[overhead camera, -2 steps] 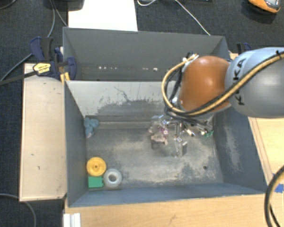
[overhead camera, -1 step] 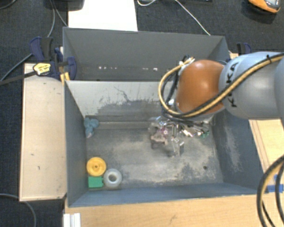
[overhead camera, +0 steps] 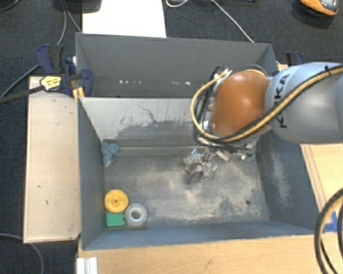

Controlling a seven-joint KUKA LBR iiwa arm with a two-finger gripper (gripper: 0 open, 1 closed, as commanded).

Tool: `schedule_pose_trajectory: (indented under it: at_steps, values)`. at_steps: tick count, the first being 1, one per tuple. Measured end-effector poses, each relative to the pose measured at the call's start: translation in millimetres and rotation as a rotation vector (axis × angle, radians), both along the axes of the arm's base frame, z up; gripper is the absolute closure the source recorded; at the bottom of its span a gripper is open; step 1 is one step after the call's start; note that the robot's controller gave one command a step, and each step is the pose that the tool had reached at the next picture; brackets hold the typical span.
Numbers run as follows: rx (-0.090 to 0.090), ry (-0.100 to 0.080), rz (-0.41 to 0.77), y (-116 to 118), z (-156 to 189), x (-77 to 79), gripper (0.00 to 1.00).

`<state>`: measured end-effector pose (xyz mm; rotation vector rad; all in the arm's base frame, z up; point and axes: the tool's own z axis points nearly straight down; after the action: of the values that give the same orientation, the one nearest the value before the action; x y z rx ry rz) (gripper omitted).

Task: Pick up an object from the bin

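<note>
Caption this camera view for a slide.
Gripper low over the middle of the grey bin; yellow disc, green block and silver ring in its lower-left corner.

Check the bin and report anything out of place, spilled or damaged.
Nothing spilled or broken. The bin's floor is scuffed pale. A yellow disc, green block and silvery ring sit in the near-left corner, a blue-grey lump by the far-left wall; the gripper hangs apart, mid-floor.
</note>
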<state>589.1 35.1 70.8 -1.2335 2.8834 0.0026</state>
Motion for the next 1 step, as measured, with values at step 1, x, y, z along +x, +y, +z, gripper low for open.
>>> schedule_pose_trajectory:
  at_steps: [1]
  values:
    - [0.0,0.0,-0.001,0.0,0.0,0.0,1.0]
